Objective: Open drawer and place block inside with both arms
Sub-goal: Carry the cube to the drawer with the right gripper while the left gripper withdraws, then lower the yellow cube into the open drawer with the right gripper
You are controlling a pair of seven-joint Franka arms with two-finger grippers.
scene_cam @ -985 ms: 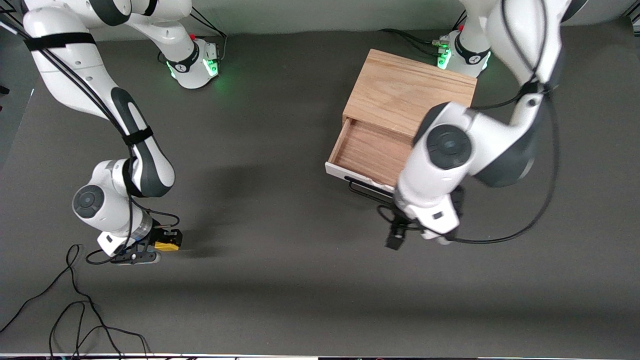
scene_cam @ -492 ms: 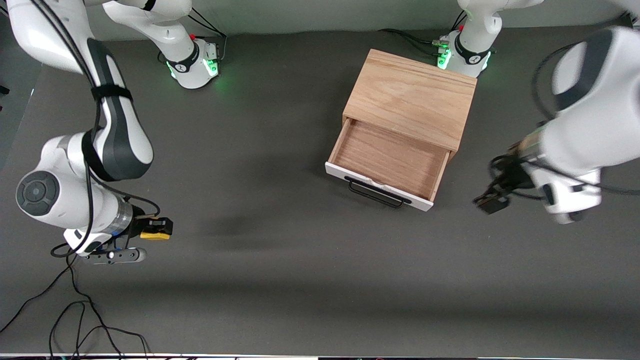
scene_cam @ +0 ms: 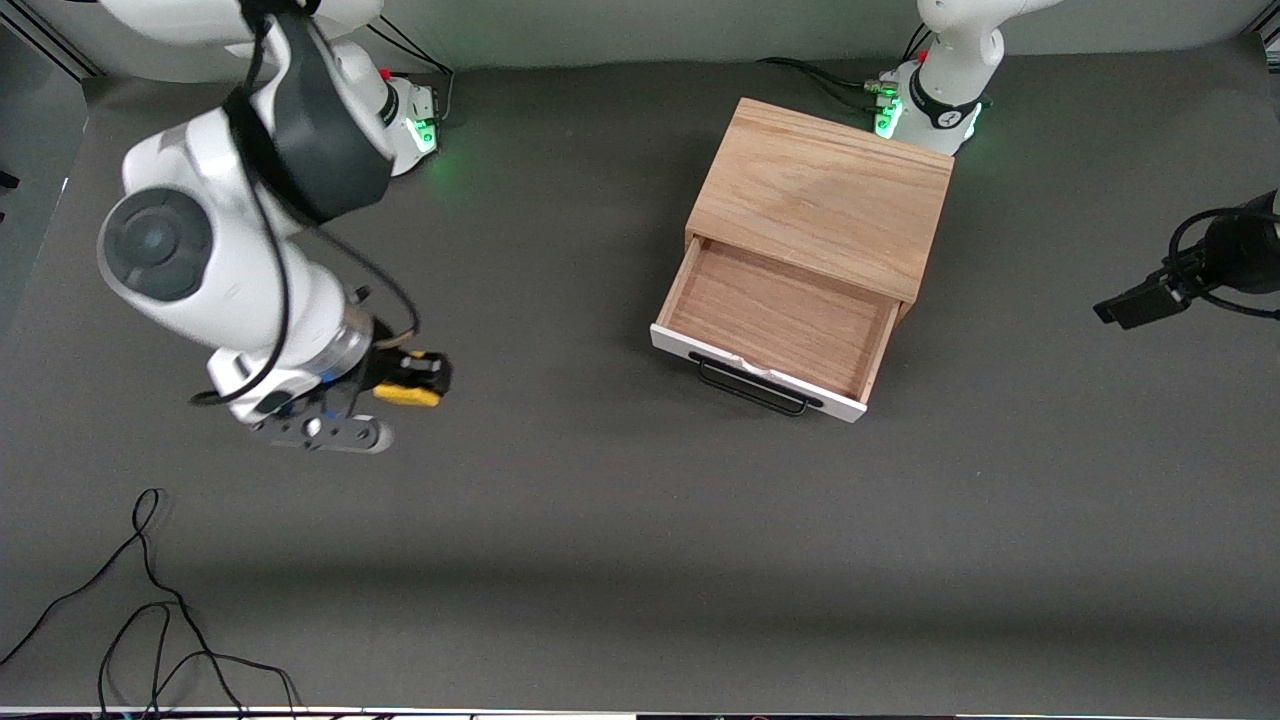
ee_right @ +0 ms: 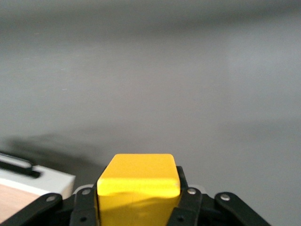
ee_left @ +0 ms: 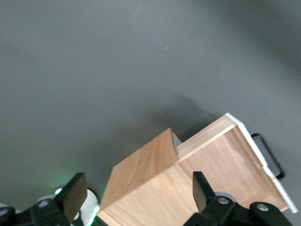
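Note:
The oak cabinet (scene_cam: 825, 190) stands near the left arm's base. Its drawer (scene_cam: 775, 325) is pulled open toward the front camera and is empty; the white front panel carries a black wire handle (scene_cam: 750, 388). My right gripper (scene_cam: 415, 378) is shut on the yellow block (scene_cam: 408, 395) and holds it in the air over the bare table toward the right arm's end. The block fills the right wrist view (ee_right: 138, 186) between the fingers. My left gripper (scene_cam: 1135, 303) is open and empty, in the air at the left arm's end of the table. The cabinet (ee_left: 188, 188) shows in the left wrist view.
The dark grey table (scene_cam: 600, 520) spreads around the cabinet. Loose black cables (scene_cam: 150, 610) lie at the near corner toward the right arm's end. The green-lit bases (scene_cam: 925, 105) stand at the table's back edge.
My right arm has lifted the block off the table and carried it toward the cabinet. My left arm has swung away from the drawer handle toward its own end of the table.

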